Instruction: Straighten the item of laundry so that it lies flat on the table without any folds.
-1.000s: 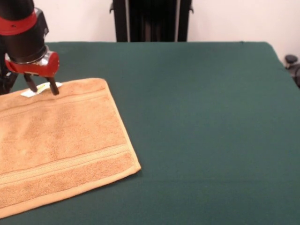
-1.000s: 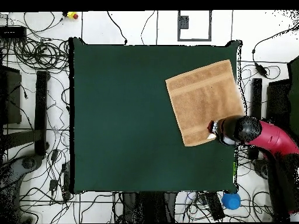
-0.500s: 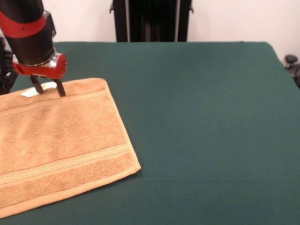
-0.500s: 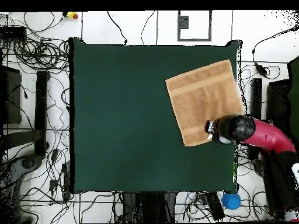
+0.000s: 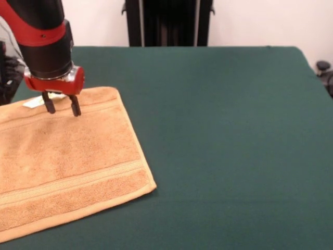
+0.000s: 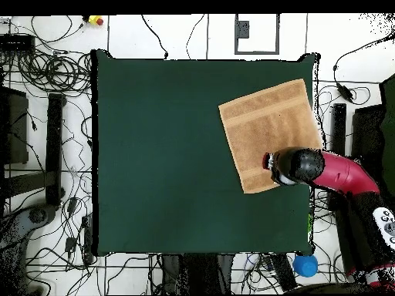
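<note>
Your gripper hangs over the far band of the orange-tan towel, its two dark fingers spread apart with a clear gap between them and nothing pinched. From the front you see both tips pointing down at the terry just inside the towel's far edge; whether they touch the cloth cannot be told. Close beside the gripper, at that far edge, the small white care label lies on the towel. Above the fingers sits the red wrist collar, and above that the black and red arm runs up out of the picture.

You can see the towel spread out on the dark green table, with two woven border bands running across it, one near the far edge and one near the close edge. No folds show on the visible part, though the towel's left part runs past the frame edge in the front view.

From overhead, you find the towel as a slightly turned square near one corner of the table, and the gripper over the towel's edge nearest the robot, with the red arm reaching in from beyond the table's side. Cables lie on the floor around the table, and a blue round object sits just off one table corner.
</note>
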Controlling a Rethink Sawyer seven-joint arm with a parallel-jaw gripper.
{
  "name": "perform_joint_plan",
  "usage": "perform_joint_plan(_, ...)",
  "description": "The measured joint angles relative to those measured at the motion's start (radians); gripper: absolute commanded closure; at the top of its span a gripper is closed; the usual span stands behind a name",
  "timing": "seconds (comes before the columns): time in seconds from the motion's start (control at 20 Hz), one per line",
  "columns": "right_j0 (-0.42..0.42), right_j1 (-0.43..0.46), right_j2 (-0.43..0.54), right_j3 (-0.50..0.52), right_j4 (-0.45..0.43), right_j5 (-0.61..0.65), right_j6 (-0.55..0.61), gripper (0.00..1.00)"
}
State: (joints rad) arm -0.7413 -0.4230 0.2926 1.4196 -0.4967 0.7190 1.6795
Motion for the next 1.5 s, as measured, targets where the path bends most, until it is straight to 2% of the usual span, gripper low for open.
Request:
perform_joint_plan(0.6, 0.016, -0.013, -0.022, 0.011, 0.061, -0.001, 0.0, 0.0)
perform_joint_plan(0.95, 0.014, 0.008, -0.027, 0.012, 0.095, -0.01, 0.0, 0.0)
perform_joint_plan(1.5, 0.035, 0.037, -0.059, 0.028, 0.144, -0.107, 0.017, 0.0)
